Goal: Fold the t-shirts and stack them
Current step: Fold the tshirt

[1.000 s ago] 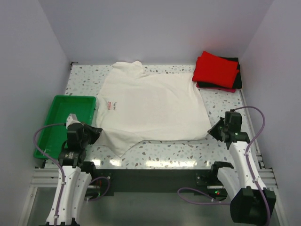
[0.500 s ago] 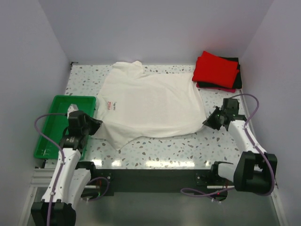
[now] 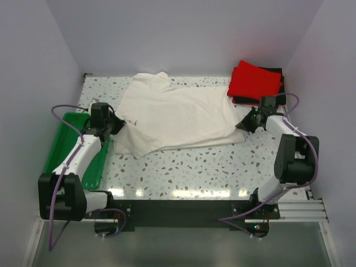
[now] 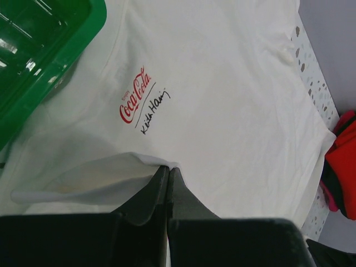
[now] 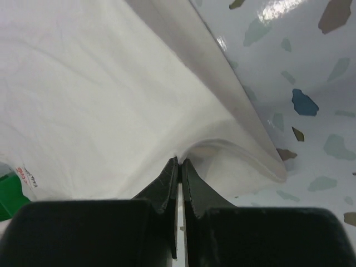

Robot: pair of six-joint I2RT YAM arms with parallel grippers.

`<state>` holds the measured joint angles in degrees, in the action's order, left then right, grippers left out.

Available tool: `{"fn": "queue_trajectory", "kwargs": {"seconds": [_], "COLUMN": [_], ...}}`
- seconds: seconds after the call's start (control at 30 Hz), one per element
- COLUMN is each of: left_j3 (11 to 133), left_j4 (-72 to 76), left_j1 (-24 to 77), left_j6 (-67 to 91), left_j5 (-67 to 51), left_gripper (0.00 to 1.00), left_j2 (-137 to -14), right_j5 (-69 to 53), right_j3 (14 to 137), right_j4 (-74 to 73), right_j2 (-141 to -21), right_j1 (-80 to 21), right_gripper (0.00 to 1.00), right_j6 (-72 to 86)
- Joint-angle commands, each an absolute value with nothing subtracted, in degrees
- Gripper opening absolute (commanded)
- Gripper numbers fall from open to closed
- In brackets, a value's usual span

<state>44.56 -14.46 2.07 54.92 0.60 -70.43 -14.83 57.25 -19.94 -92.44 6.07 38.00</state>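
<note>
Across the far half of the bench (image 3: 194,172), a cream shirt (image 3: 178,111) lies spread, collar (image 3: 154,77) toward the left and hem toward the right. Its long axis runs left to right.

The left gripper (image 3: 118,125) is closed on cloth at the near side of the collar end, beside the logo (image 4: 136,103). In the left wrist view the fingers pinch a small tented fold. The right gripper (image 3: 243,124) is closed on the hem's near corner. The right wrist view shows the cloth peaked at the fingertips and draping down to the bench. The line between the two grippers runs parallel to the near edge, and the body of the shirt lies beyond both, toward the far edge.

The likely fold carries the shirt's near side away from the arms toward its far side, so both grippers must travel together to keep that side straight.

At the far right corner a folded red shirt (image 3: 255,82) rests on a folded black shirt (image 3: 282,95). The right arm is nearer this stack. A green tray (image 3: 55,158) sits at the left edge, partly under the left arm.

Materials: the shirts are soft, matt knit that creases and sags readily. The tray is rigid, glossy plastic with raised walls. The bench is smooth, reflective and speckled.
</note>
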Motion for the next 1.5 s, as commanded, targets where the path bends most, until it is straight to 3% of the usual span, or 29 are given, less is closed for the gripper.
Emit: {"fn": "queue_trajectory", "kwargs": {"seconds": [0.0,0.77,1.47], "left_j3": [49.74,58.88,65.48], "left_j4": [-9.93,-9.93,-10.63], "left_j1": [2.37,1.41,0.7], "left_j6": [55.02,53.44,53.35], "left_j5": [3.77,5.19,5.1], "left_gripper": [0.0,0.0,0.0], "left_j2": [-72.5,-82.79,-91.49], "right_j5": [-16.61,-20.47,-23.11], "right_j3": [61.52,59.76,66.44], "right_j4": [-16.44,-8.09,-7.91], "right_j2": [-94.74,-100.37,-106.43], "right_j1": [6.33,10.46,10.37], "right_gripper": [0.0,0.0,0.0], "right_j6": [40.08,44.91,44.65]}}
